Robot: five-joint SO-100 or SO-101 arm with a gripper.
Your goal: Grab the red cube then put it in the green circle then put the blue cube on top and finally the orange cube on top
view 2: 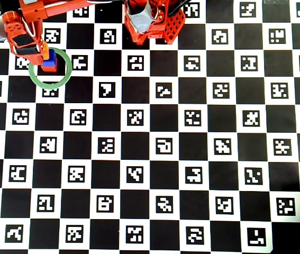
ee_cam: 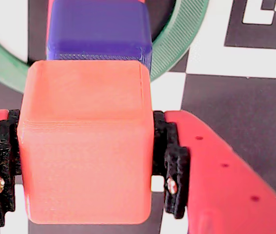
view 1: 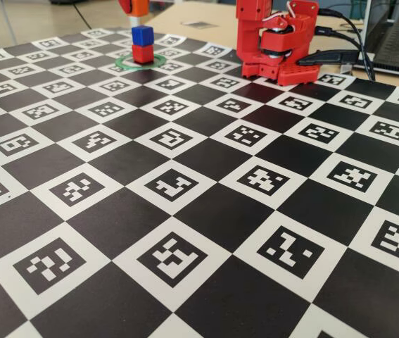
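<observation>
Because the blue cube (view 1: 142, 35) already sits on the red cube (view 1: 142, 53) inside the green circle (view 1: 124, 63), the fingers (ee_cam: 169, 165) clamp the orange cube (ee_cam: 86, 146) just above that stack for release.

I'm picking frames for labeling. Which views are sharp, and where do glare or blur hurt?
Fixed view: near squares crisp, the far blue cube softer. Wrist view: the orange cube in the hand looks washed out. Overhead view: evenly lit and sharp, the green circle clear.

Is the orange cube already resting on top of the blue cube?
No, in the fixed view the orange cube hangs above the blue cube, with a gap between them.
</observation>
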